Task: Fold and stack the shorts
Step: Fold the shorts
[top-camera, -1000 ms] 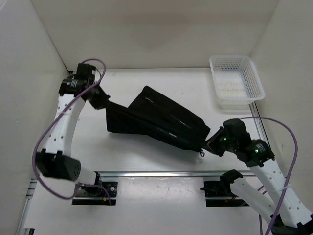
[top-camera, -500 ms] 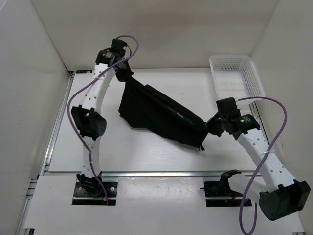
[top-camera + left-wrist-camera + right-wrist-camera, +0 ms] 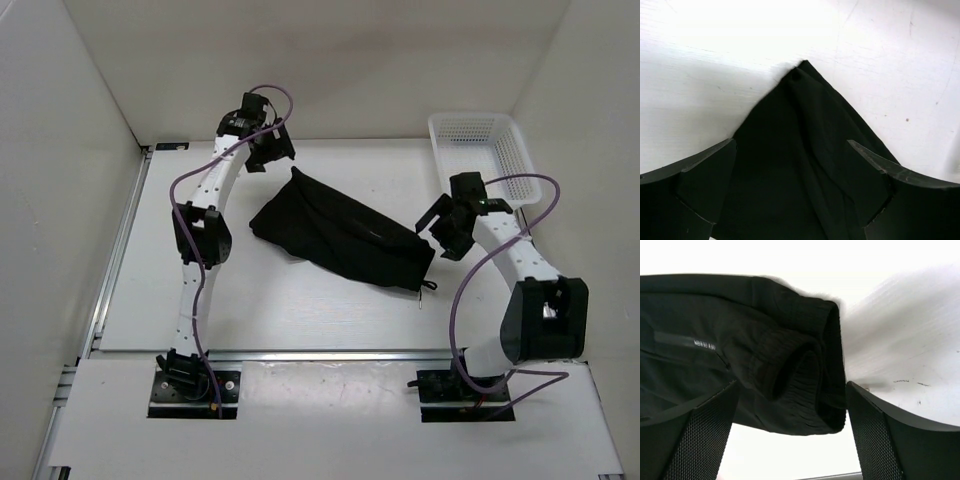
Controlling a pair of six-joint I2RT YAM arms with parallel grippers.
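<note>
The black shorts (image 3: 345, 240) lie folded on the white table (image 3: 300, 310), slanting from upper left to lower right. A thin drawstring (image 3: 428, 288) trails from their lower right end. My left gripper (image 3: 275, 158) hovers open just beyond their far left corner. In the left wrist view that pointed corner of the shorts (image 3: 800, 110) lies below my left gripper (image 3: 791, 145), touching neither finger. My right gripper (image 3: 445, 235) stands open at the right end. In the right wrist view the ribbed waistband (image 3: 807, 375) sits loose between the spread fingers of my right gripper (image 3: 792, 387).
A white mesh basket (image 3: 483, 170) stands at the back right corner, close behind the right arm. White walls close in the table on three sides. A metal rail (image 3: 320, 352) runs along the near edge by the arm bases.
Both grippers were shut on the shorts and carried them toward the back. Now both have opened and the shorts have dropped flat onto the table.
</note>
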